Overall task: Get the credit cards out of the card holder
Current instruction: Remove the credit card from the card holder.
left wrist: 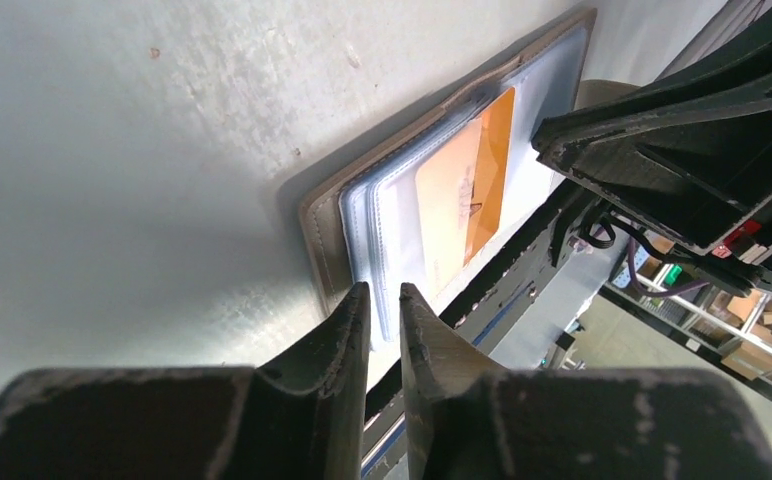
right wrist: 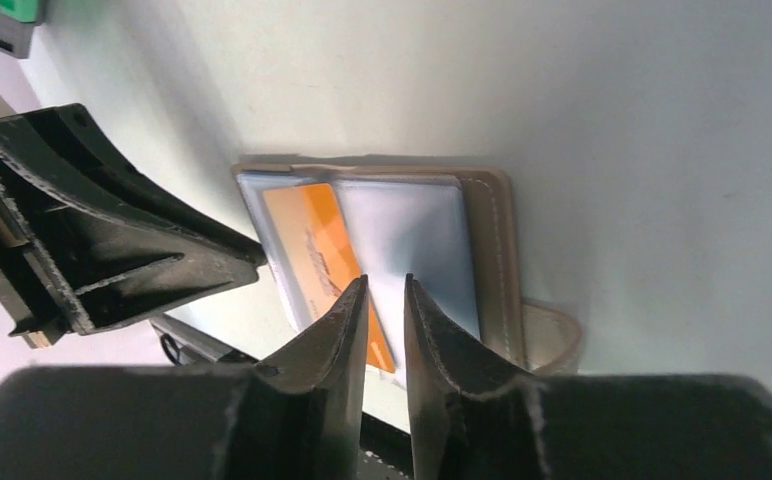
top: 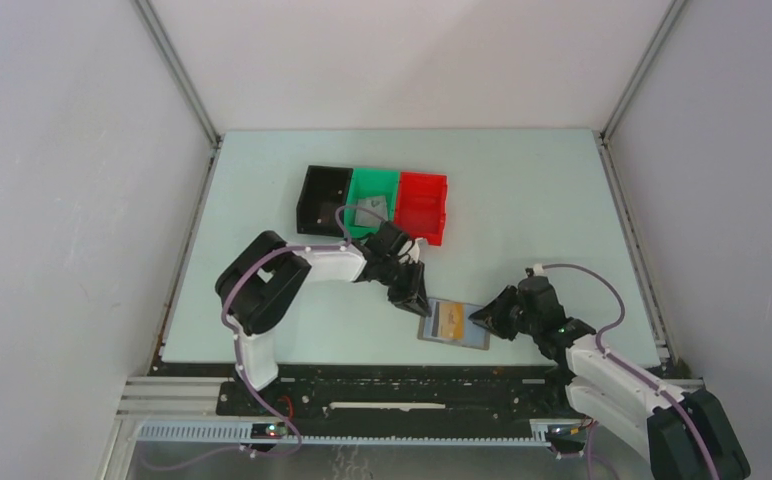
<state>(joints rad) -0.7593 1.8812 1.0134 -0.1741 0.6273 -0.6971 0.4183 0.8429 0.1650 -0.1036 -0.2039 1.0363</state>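
Two grippers meet the open card holder (top: 454, 325) on the table (top: 522, 200): left gripper (left wrist: 382, 290) and right gripper (right wrist: 385, 282) each show a narrow slit, hold impossible to tell; tan-orange card (left wrist: 467, 190) sits pocketed

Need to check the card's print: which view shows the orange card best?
Left wrist: the orange card lies large and unobstructed inside the card holder. Right wrist shows it partly hidden behind the right claw. Top external shows only a tiny orange patch.
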